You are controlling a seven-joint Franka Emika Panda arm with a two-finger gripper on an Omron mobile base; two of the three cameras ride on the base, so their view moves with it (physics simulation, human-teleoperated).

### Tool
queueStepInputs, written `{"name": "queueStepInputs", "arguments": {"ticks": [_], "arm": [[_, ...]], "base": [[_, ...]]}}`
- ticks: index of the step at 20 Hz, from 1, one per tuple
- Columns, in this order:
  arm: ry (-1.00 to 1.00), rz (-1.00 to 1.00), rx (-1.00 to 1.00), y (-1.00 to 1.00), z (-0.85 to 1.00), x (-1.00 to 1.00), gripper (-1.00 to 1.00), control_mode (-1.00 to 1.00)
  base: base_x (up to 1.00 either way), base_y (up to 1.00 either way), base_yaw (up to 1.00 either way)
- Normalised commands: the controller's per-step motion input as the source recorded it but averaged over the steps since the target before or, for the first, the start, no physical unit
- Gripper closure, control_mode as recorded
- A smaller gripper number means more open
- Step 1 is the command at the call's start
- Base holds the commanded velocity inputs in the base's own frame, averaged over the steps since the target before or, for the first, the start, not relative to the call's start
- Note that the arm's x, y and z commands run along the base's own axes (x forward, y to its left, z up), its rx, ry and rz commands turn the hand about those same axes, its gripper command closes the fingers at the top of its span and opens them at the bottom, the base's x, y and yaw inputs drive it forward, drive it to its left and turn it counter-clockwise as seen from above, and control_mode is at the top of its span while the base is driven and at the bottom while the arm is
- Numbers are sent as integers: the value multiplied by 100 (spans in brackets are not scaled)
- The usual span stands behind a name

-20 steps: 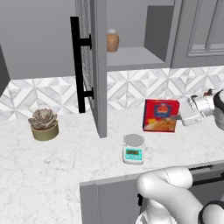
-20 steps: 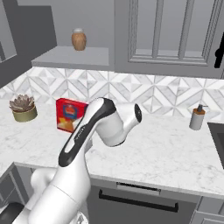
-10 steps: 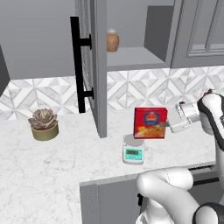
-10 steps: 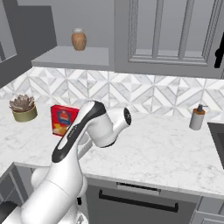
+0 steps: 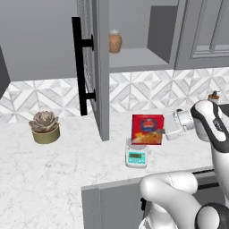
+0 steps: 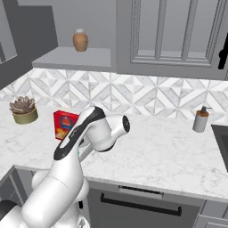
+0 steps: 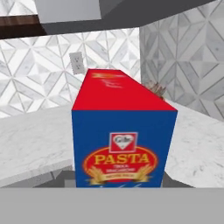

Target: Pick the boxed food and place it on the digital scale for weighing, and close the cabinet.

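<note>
The boxed food [image 5: 147, 129], a red box with a pasta picture, is upright in my gripper [image 5: 163, 130], which is shut on its right side. It stands directly over the back of the digital scale [image 5: 136, 157], whose teal display faces the counter's front edge; I cannot tell whether box and weighing plate touch. The box [image 7: 123, 137] looms close in the hand view. From the right base view the box [image 6: 65, 124] shows left of my arm. The cabinet door [image 5: 97, 67], glass-paned with a black bar handle [image 5: 79, 67], stands open, swung out over the counter.
A brown jar [image 5: 115, 41] sits on the open cabinet's shelf. A potted succulent [image 5: 44, 127] stands at the counter's left. A soap dispenser [image 6: 201, 119] is by the backsplash on the right, beside a dark sink edge [image 6: 220, 142].
My gripper has carried the boxed food leftward along the counter, from right of the scale to directly over it. The cabinet door has not moved.
</note>
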Motion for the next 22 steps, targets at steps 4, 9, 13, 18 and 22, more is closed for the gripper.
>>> {"name": "queueStepInputs", "arguments": {"ticks": [4,9,13,18,22], "arm": [[0,0,0,4,-31,16,100,-100],[0,0,0,0,-28,16,100,-100],[-7,0,0,3,-30,3,100,-100],[-3,0,0,13,-16,9,100,-100],[-3,0,0,2,-10,22,100,-100]], "base": [[0,0,0],[0,0,0],[0,0,0],[0,0,0],[0,0,0]]}}
